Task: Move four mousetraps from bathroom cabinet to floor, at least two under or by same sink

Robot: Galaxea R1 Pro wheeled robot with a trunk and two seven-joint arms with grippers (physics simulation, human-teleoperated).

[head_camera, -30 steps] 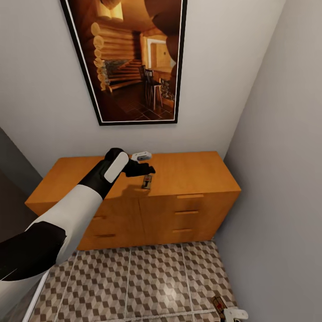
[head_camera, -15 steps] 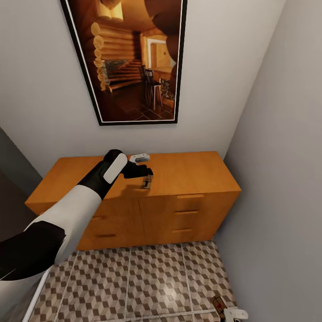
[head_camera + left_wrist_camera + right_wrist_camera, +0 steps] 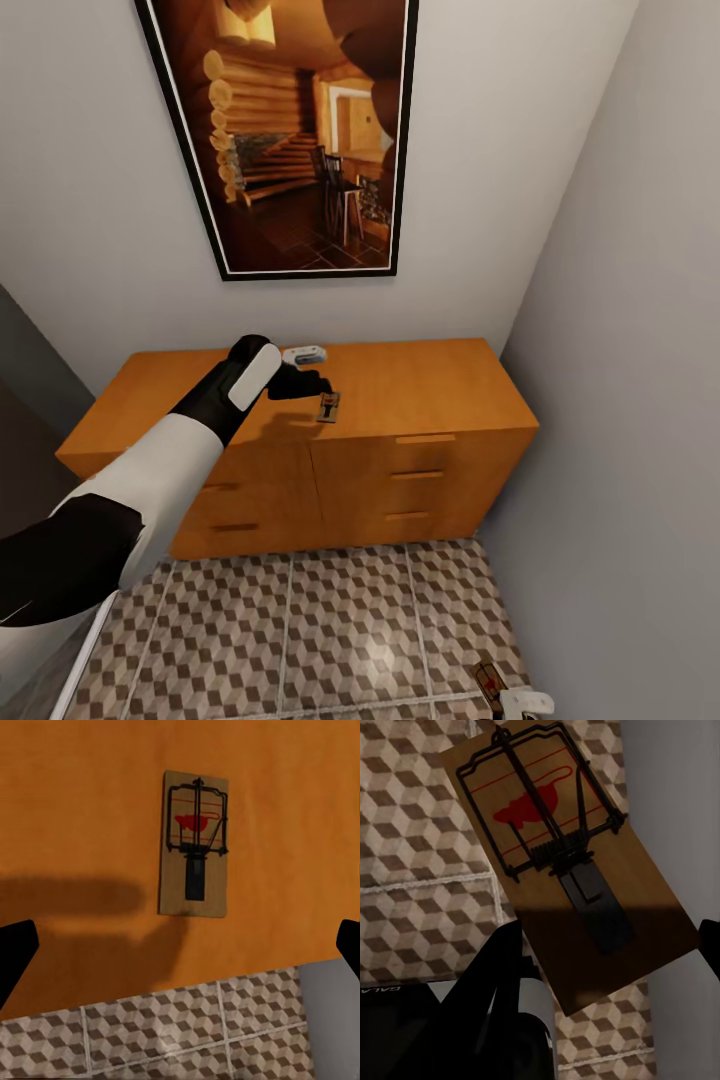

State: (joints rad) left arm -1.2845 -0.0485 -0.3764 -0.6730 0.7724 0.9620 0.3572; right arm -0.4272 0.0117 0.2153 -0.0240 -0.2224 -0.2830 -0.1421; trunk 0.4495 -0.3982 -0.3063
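Note:
One mousetrap (image 3: 328, 406) lies flat on the orange-brown cabinet (image 3: 430, 385) near its front edge. In the left wrist view this mousetrap (image 3: 193, 844) shows its red bait mark and black wire, with the cabinet top (image 3: 75, 810) around it. My left gripper (image 3: 312, 368) hovers open just left of and above the trap, and its dark fingertips (image 3: 15, 952) sit far apart at the picture's edges. At the lower right, my right gripper (image 3: 525, 703) is shut on another mousetrap (image 3: 489, 680), held above the bathroom floor (image 3: 340, 630). The right wrist view shows that mousetrap (image 3: 570, 862) between the fingers (image 3: 502, 997).
A large framed picture (image 3: 290, 130) hangs on the wall above the cabinet. A grey wall (image 3: 640, 400) closes the right side, right beside the cabinet's end. A dark surface (image 3: 25, 400) stands to the left. Patterned floor tiles spread out in front of the drawers (image 3: 420, 480).
My left gripper has drifted slightly left and back from the mousetrap on the cabinet. The trap has not moved, and the right gripper keeps its hold.

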